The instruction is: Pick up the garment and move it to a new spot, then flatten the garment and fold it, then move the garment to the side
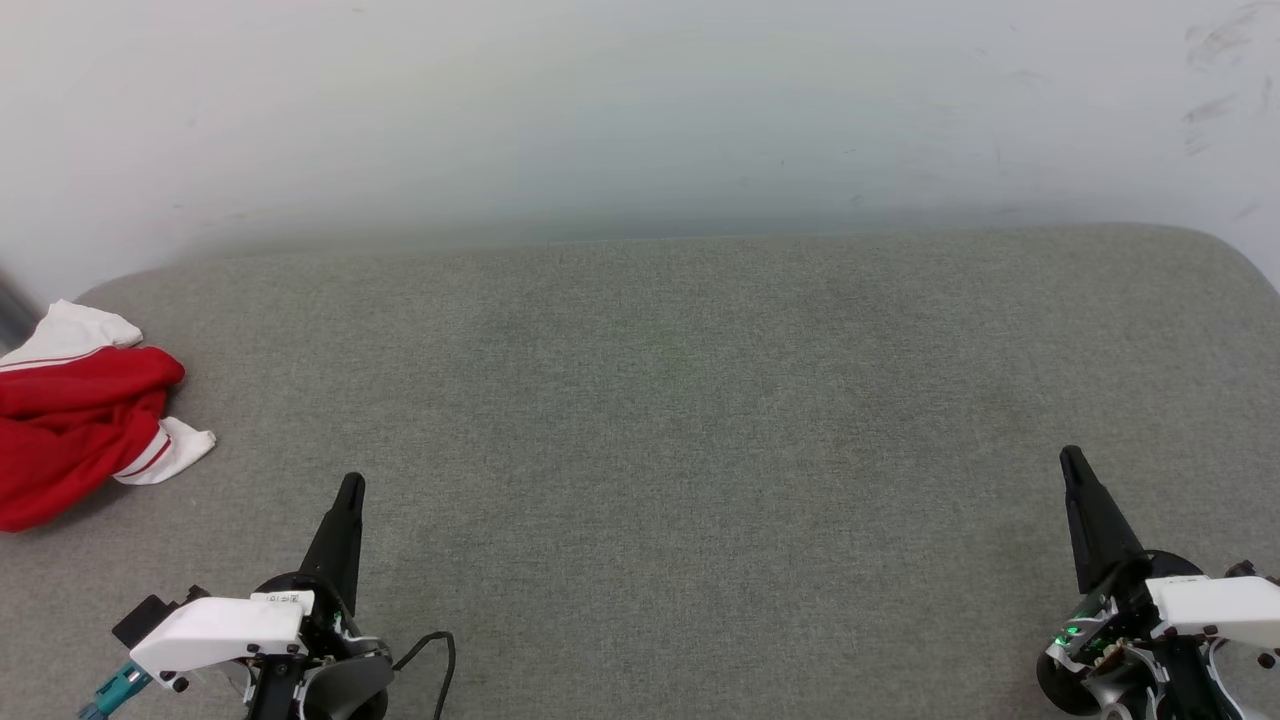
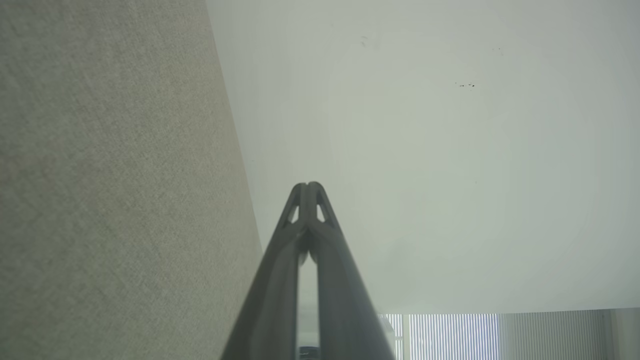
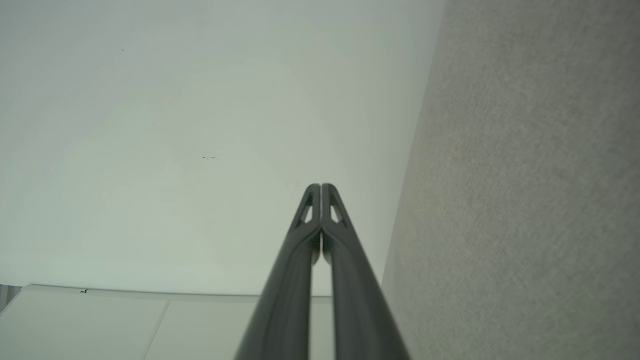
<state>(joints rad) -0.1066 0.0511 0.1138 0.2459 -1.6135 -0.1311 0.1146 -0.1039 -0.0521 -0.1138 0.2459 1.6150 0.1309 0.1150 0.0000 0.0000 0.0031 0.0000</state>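
Got red-and-white shirt (image 1: 75,430) bunched at far left edge of grey cushion (image 1: 680,420), well apart from both grippers. Reading left gripper (image 1: 352,484) as closed, fingertips touching, empty. Same for right gripper (image 1: 1070,457) at lower right: closed, nothing held.

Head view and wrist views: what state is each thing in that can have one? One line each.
garment: crumpled in a heap, unfolded, at the left edge of the grey surface, partly cut off by the picture's edge, not held.
left gripper: shut, empty, fingers pressed together, apart from the garment.
right gripper: shut, empty, far across the surface from the garment.
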